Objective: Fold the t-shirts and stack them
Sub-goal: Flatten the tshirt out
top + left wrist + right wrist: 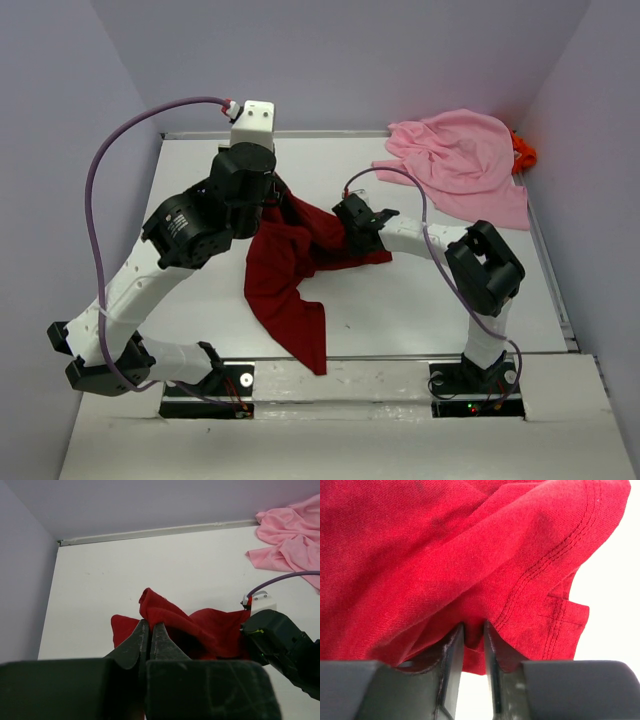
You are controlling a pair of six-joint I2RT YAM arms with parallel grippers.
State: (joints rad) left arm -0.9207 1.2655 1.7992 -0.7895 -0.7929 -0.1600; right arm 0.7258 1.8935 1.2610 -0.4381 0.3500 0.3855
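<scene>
Top cam: high, behind arm bases (475, 385), looks down on whole table (400, 310). L wrist cam: high, faces far wall (150, 505). R wrist cam: v. close on red shirt (445, 555). All 3 share that shirt.

The dark red t-shirt (445, 555) is matt, fine-knit cloth with stitched hems, the pink t-shirt (462, 160) faintly glossy cloth, the desk (420, 300) smooth matt white.

The middle t-shirt (290, 270) lies mid-worktop (400, 310), one end trailing to the near edge. The left pincer (150, 625) grips its far left part; the right pincer (474, 627) pinches its right edge. A second t-shirt (460, 160) lies in the far right corner, with a third t-shirt (524, 152) at its right side, against the right wall.
</scene>
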